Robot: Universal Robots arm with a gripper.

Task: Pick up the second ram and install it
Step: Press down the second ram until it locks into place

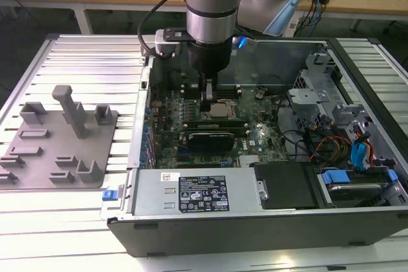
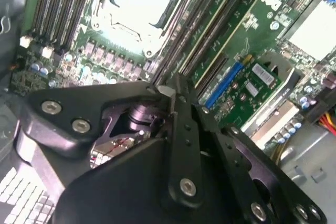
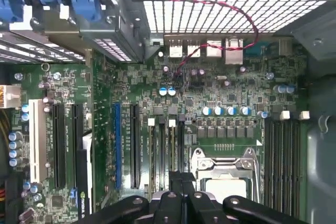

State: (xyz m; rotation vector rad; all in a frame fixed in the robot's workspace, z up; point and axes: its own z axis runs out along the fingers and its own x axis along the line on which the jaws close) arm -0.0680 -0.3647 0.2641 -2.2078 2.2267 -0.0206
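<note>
In the exterior view the arm reaches straight down into the open computer case (image 1: 357, 221), which lies on its side on the slatted worktop (image 1: 83, 55). The claw (image 1: 208, 107) is low over the motherboard, right beside the processor socket (image 1: 224, 110). A thin green strip that looks like the second ram (image 1: 220, 121) runs along the memory slots just below the claw tips, on edge in the slot row. Whether the claw touches it cannot be told. This view also takes in the grey fixture plate (image 1: 57, 151) with its blocks, well apart at the exterior view's left, and the labelled power supply (image 1: 197, 192) at the case's near wall.

The first wrist view looks down along the claw (image 3: 181, 182): its two fingers (image 3: 176, 187) are drawn together with barely a seam between them, over the black slots next to the socket (image 3: 223, 174). A blue slot (image 3: 117, 145) lies further off.

The second wrist view shows the claw (image 2: 169, 88) from behind its black linkage, with the socket (image 2: 139, 3) beyond it
</note>
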